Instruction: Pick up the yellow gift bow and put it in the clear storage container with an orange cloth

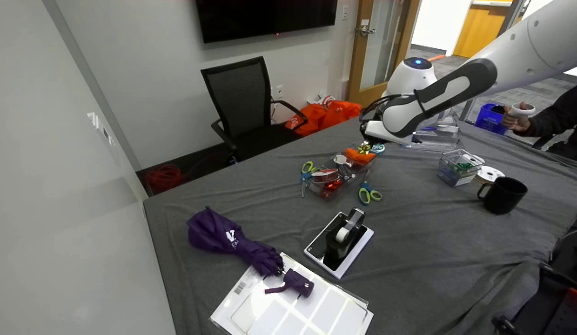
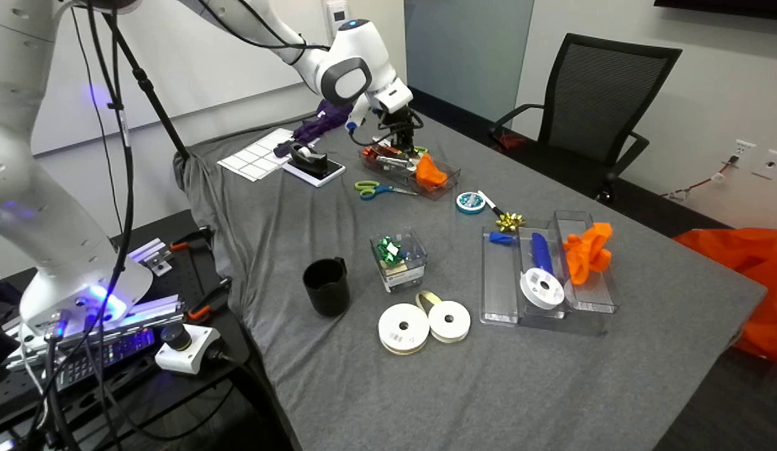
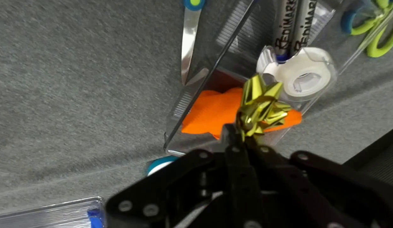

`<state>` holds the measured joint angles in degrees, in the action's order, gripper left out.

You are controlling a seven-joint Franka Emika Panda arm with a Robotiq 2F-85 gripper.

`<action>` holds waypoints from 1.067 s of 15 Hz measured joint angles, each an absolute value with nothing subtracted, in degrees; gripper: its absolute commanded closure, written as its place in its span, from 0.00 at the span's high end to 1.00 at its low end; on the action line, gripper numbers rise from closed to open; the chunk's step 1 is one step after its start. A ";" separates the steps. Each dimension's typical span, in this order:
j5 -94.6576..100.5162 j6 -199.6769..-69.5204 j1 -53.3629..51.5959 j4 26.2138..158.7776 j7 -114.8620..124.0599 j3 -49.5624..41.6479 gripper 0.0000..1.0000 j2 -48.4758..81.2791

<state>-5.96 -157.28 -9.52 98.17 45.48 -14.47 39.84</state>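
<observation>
The yellow gift bow (image 3: 260, 109) sits at the fingertips of my gripper (image 3: 243, 135), shut on it, in the wrist view. Behind it lies the orange cloth (image 3: 210, 114) in one end of the clear storage container (image 3: 212, 71). An exterior view also has the bow (image 1: 364, 148) at the gripper (image 1: 371, 141), above the cloth. Whether bow and cloth touch I cannot tell. A gold bow (image 2: 509, 221) shows on the table in an exterior view, apart from the gripper (image 2: 402, 141); whether it is the same bow I cannot tell.
Tape (image 3: 307, 74) and markers share the container. Scissors (image 3: 190, 41) lie alongside, and a teal-rimmed spool (image 2: 470, 202) is near its end. A divided clear organizer (image 2: 499, 282) holds another orange cloth (image 2: 588, 250). A black mug (image 2: 326, 286) and small clear box (image 2: 398, 260) stand on the table.
</observation>
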 measured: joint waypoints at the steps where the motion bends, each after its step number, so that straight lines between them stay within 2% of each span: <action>1: -5.59 -157.17 -9.88 96.83 47.06 -14.96 0.01 41.56; 12: -5.37 -157.20 -10.18 92.57 48.67 -12.64 0.01 47.44; 13: -5.37 -157.24 -10.16 92.64 48.34 -12.25 0.27 47.44; 14: -5.37 -157.24 -10.16 92.71 48.03 -12.02 0.28 47.44; 16: -5.37 -157.24 -10.16 92.85 47.37 -11.87 0.40 47.44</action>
<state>-5.37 -157.24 -10.16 92.85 47.37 -11.87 47.44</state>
